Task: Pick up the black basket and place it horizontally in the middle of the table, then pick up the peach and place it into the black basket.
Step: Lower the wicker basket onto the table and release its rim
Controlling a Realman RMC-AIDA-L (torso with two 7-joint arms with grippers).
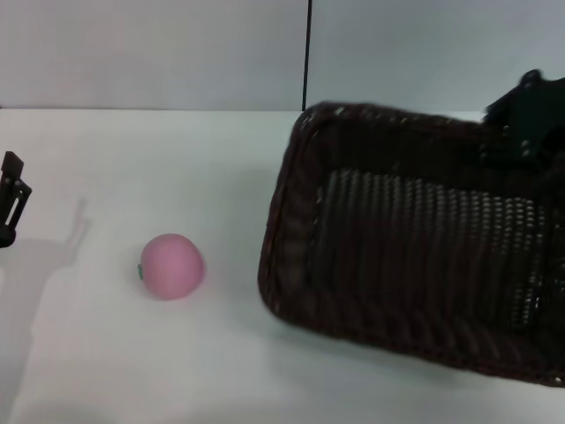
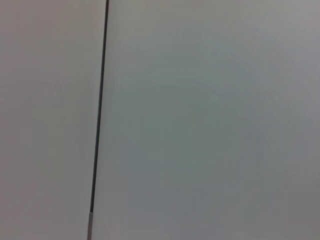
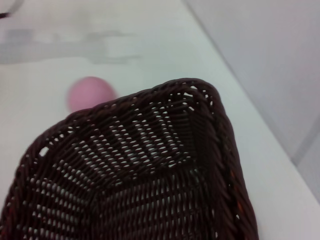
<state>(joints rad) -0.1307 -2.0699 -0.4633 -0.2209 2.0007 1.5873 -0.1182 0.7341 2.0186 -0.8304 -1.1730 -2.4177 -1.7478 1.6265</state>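
Head view: carrying black basket [image 1: 415, 256], tilted, right of peach [image 1: 172, 266].
Keeping right gripper [image 1: 530, 119] level while lowering onto tabletop [image 1: 106, 353]; jaws closed on basket rim.

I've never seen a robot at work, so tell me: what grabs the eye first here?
The big black basket fills the right side, tipped up at an angle, with the right claw at its far rim. A small pink peach sits alone on the white table to its left, and the left claw waits at the far left edge.

Bare lab-like setup: plain white table [image 1: 106, 353], blank grey wall [image 1: 150, 53]
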